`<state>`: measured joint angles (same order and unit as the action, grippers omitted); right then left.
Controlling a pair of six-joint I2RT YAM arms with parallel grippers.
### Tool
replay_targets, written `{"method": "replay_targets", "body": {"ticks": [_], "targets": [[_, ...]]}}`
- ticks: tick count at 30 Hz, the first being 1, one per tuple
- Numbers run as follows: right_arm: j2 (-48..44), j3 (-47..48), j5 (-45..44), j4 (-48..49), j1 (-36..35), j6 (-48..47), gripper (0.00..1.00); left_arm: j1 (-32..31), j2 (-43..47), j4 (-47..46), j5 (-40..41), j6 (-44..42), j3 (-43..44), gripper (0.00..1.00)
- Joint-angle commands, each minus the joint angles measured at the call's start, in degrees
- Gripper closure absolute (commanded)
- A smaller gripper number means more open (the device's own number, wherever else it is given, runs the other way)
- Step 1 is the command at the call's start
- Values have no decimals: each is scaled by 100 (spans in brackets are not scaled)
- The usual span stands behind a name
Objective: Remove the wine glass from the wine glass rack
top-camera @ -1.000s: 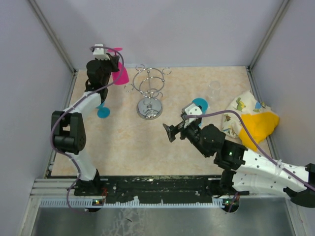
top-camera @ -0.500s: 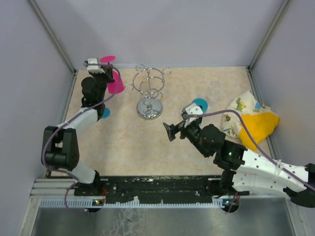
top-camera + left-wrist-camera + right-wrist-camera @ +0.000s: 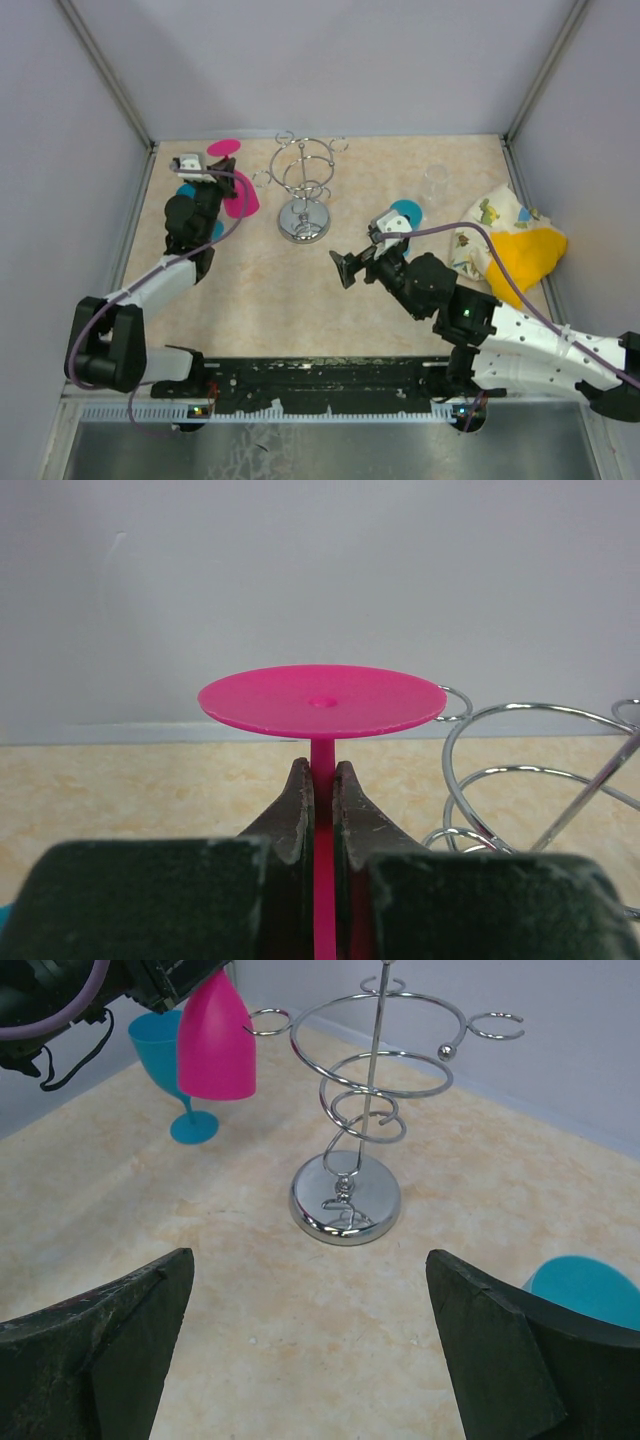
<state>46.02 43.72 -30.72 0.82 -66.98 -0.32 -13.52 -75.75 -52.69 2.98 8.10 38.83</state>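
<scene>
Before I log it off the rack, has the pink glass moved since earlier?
Yes. The pink glass, in the left gripper, came nearer the arm bases, beside the rack.

The left arm (image 3: pixel 160 283) and right arm (image 3: pixel 525 340) are white shells joined by black housings. A thin purple cable (image 3: pixel 72 345) loops behind the left hand (image 3: pixel 322 780), whose dark fingers (image 3: pixel 293 815) are narrow and scuffed. A second purple cable (image 3: pixel 440 232) trails behind the right hand (image 3: pixel 310 1345), past a white camera mount; its black pads (image 3: pixel 100 1350) are broad and speckled.
</scene>
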Motion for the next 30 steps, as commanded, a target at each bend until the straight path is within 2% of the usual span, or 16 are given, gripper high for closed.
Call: {"method": "replay_targets", "body": {"ticks": [1, 16, 30], "targets": [[-168, -20, 2, 242, -43, 40, 1, -169, 199, -171, 38, -92, -85, 100], [-506, -215, -77, 250, -41, 58, 1, -560, 768, 563, 348, -51, -598, 100], [-624, -267, -91, 226, -43, 58, 1, -866, 340, 213, 436, -96, -710, 100]]}}
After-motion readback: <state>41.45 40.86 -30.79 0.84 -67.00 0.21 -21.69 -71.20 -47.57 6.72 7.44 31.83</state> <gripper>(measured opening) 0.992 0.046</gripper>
